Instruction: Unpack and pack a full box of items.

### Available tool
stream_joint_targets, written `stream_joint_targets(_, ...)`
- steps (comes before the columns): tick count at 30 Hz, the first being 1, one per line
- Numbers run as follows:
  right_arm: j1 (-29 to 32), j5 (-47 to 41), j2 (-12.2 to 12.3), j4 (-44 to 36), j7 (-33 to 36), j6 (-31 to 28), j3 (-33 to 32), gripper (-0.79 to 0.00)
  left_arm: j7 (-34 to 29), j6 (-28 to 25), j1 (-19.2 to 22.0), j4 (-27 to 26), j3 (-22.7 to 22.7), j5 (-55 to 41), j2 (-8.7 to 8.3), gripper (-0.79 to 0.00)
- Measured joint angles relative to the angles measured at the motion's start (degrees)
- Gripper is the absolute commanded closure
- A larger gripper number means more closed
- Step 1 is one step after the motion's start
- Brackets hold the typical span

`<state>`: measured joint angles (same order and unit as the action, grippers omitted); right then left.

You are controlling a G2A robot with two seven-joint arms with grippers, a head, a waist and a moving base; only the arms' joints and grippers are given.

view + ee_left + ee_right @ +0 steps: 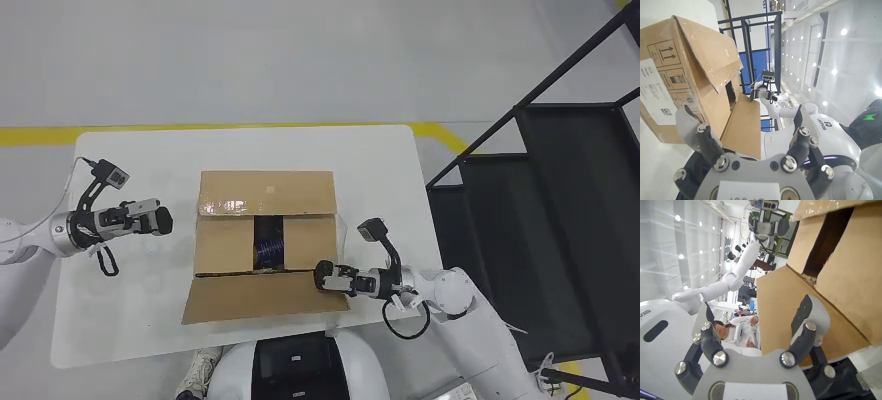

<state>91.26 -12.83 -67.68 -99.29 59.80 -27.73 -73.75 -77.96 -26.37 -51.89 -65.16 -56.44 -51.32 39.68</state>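
Fingers (814, 311) apart, right gripper (756, 303) at flap (780, 317)

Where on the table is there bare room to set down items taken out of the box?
Bare table runs along the far edge beyond the box, and on the right side. The near-left corner is also free. Crowded: the left gripper beside the box's left wall, the right gripper at the near flap.

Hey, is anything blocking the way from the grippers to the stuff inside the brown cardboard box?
Yes. On the brown cardboard box, the left inner flap and the right inner flap lie folded over the opening. Only a narrow gap between them shows a dark item. Only the near outer flap is already folded out.
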Motion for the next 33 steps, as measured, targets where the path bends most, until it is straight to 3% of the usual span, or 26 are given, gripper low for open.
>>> stream_joint_targets(7, 2.55, 8.71, 0.1, 0.53, -3.7, 1.68, 4.17, -0.785, -3.83, 3.82, -0.54, -2.8, -1.01, -1.28, 1.0, -0.785)
stream_joint_targets(20, 2.08, 12.81, 0.53, 2.64, -8.15, 3.46, 6.43, -0.785, -7.26, 7.26, -0.25, -3.28, -0.31, 0.48, 3.65, -0.785)
stream_joint_targets(26, 1.94, 13.09, 0.83, 2.56, -8.64, 3.53, 6.98, -0.785, -7.25, 7.27, 1.42, -1.08, 0.88, 2.15, 5.25, -0.785)
stream_joint_targets(33, 2.19, 11.85, 1.32, 2.54, -9.1, 3.07, 6.5, -0.785, -8.37, 8.39, 5.28, 4.9, 4.31, 1.61, 8.12, -0.785)
